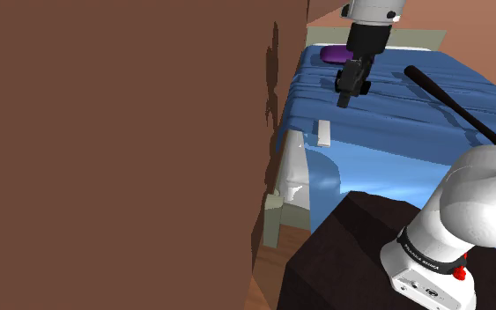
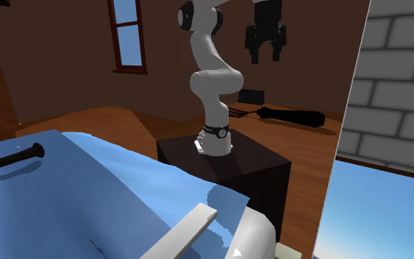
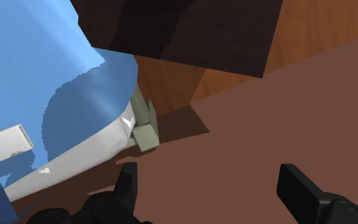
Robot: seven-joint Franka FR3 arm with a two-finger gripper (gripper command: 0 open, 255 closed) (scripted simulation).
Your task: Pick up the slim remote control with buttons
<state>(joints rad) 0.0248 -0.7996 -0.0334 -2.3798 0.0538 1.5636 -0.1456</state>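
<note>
The biggest thing I see is a plain brown wall [image 1: 105, 150] running close along one side of the bed [image 1: 396, 167]. A grey brick wall [image 2: 396, 73] stands past the bed's corner. One window [image 2: 128, 33] sits in the dark wall across the wooden floor [image 2: 87, 121] from the bed.

The bed carries a blue cover and has a grey-green end rail [image 1: 294, 167]. The dark box stand [image 1: 351, 255] is on the floor just beside that end, and the one white arm [image 2: 211, 73] rises from it.

One long black bat-like stick [image 1: 457, 106] lies on the bed, well in from the rail. A second long black object [image 2: 293, 116] and one small black box [image 2: 251, 96] lie on the floor beyond the stand, far from the bed.

My hand [image 1: 346, 95] hangs in the air over the bed. Its two fingers [image 3: 128, 184] are spread wide apart with nothing between them, and they touch nothing.

The remote [image 1: 323, 132] is drawn as one slim, plain white slab, and I cannot make out any buttons on it. It lies flat on the blue cover, near the end rail at the corner of the bed closest to the stand, apart from the hand.

One small purple object [image 1: 334, 55] rests on the bed's far part, beyond the hand.
</note>
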